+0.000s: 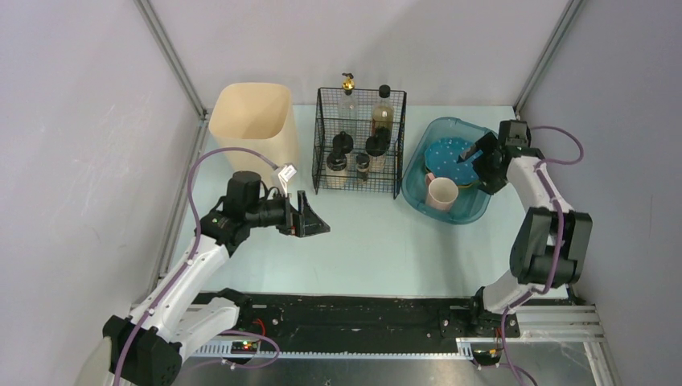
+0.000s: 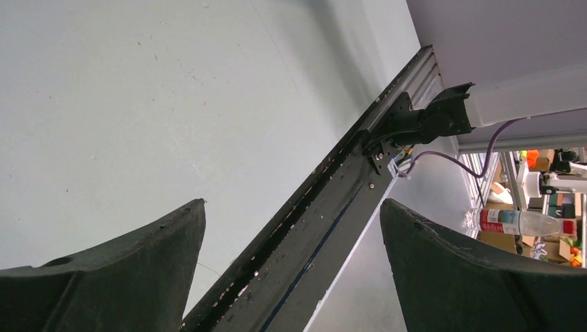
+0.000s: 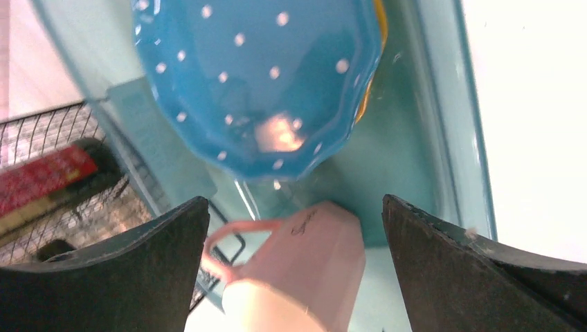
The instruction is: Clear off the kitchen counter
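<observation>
- Nearest the arm bases, the black front edge rail (image 1: pixel 354 318) borders the kitchen counter (image 1: pixel 386 249), a large flat tabletop of pale mint-blue with a smooth matte surface that runs back to the rear wall.
- The left gripper (image 1: pixel 320 227) hovers above the near-left part of this counter. We see its two black fingers spread wide with nothing between them, and its wrist view shows bare counter, the rail and some clutter beyond.
- On the right, farther back, the right gripper (image 1: pixel 476 159) hangs over the translucent teal plastic tub (image 1: pixel 465 214), which stands on the counter. Its jaws also stand wide apart and hold nothing.
- Inside the tub, the pale pink ceramic mug (image 3: pixel 311 263) stands upright at the near end, directly below the open right fingers. The round blue plate with white dots (image 3: pixel 256 76) lies just beyond it.
- Left of the tub stands the black wire basket (image 1: pixel 397 145), which holds several dark-capped bottles and jars.
- At the far left corner stands the tall cream plastic bin (image 1: pixel 253 121), just beside the basket.
</observation>
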Controlling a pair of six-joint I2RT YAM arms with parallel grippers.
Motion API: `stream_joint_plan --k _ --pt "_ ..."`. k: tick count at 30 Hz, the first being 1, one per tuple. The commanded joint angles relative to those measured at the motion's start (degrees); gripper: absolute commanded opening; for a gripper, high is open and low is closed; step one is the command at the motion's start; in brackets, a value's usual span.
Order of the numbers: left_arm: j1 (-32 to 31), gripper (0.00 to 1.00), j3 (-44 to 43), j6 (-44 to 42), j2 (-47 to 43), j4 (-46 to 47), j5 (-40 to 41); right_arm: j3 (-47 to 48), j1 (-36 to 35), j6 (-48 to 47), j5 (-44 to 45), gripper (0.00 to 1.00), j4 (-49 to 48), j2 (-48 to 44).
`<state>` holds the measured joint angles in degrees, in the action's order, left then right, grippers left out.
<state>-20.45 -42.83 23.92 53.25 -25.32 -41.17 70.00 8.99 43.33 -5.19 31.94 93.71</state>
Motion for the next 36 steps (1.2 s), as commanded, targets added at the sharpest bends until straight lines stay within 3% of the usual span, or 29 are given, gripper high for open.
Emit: stream_joint_plan --k 1,7,16,26,36 --pt "0.38 0.98 0.48 -0.38 -0.72 1.47 0.58 1.91 -3.3 -5.23 4.63 0.99 3.52 -10.7" --pt "0.36 0.98 0.44 -0.59 -0.86 1.41 3.21 1.67 -8.45 -10.14 10.49 0.99 5.41 -23.1" --pt "0.36 0.98 0.65 -0.8 -1.96 1.33 7.15 -0.73 -23.88 -18.25 13.75 0.99 4.37 -37.07" --pt "0.41 0.98 0.66 -1.57 -4.56 0.84 14.18 -10.9 -37.45 -27.04 12.78 0.99 -0.3 -51.33" --pt "0.31 0.98 0.83 -2.78 -14.08 0.96 23.12 -18.49 -40.91 -34.03 8.02 1.0 2.54 -63.53"
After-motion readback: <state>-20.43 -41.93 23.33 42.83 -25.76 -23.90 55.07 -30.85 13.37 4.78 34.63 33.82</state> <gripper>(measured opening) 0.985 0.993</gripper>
